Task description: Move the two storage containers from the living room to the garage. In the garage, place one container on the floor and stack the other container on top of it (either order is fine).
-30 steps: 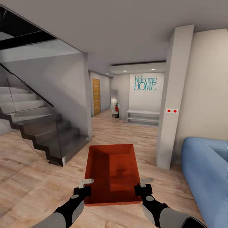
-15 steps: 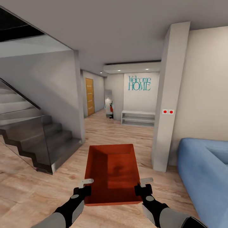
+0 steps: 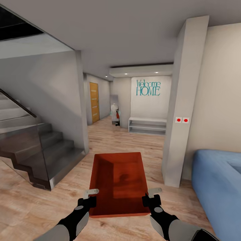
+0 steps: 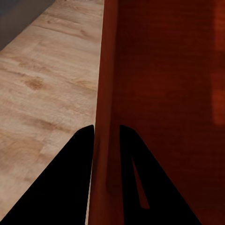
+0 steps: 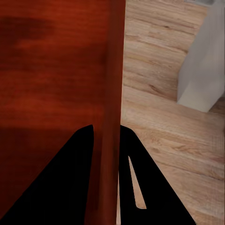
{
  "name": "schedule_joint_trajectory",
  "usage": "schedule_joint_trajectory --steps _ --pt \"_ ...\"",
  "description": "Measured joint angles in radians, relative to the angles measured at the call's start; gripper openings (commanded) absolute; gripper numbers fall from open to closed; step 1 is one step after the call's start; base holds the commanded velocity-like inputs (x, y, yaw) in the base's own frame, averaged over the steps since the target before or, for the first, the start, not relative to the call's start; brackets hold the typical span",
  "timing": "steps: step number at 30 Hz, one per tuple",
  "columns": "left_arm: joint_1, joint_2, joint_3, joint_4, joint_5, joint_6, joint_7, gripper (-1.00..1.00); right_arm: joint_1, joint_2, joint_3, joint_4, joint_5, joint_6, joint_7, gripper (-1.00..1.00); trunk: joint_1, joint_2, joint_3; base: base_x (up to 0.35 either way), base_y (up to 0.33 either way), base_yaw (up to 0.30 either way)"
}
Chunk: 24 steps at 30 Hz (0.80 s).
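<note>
An orange-red storage container [image 3: 118,182] hangs level in front of me above the light wood-plank floor, held by its two long side walls. My left gripper [image 3: 91,197] is shut on its left wall, and the left wrist view shows that wall [image 4: 105,117] pinched between the dark fingers [image 4: 70,178]. My right gripper [image 3: 151,196] is shut on the right wall, which stands between the fingers [image 5: 150,183] in the right wrist view, over the container's inside [image 5: 51,84]. The box is empty.
A dark staircase with a glass balustrade [image 3: 36,150] rises at the left. A pale pillar [image 3: 180,110] with red switches stands right of the path, a blue sofa [image 3: 217,180] beyond it. The hallway ahead leads to a wooden door [image 3: 94,102] and a white bench [image 3: 147,125].
The view has advanced and swung a little; staircase has slid left and out, hallway is nearer. Both grippers and the container keep the same place in the picture.
</note>
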Motion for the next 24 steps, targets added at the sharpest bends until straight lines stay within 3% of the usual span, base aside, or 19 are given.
schedule_joint_trajectory --steps 24 --pt "0.0 0.0 0.001 0.0 0.0 -0.001 -0.001 -1.0 0.0 0.0 0.0 0.0 0.0 -0.001 0.0 -1.0 0.0 0.0 0.0 0.32 0.0 0.0"
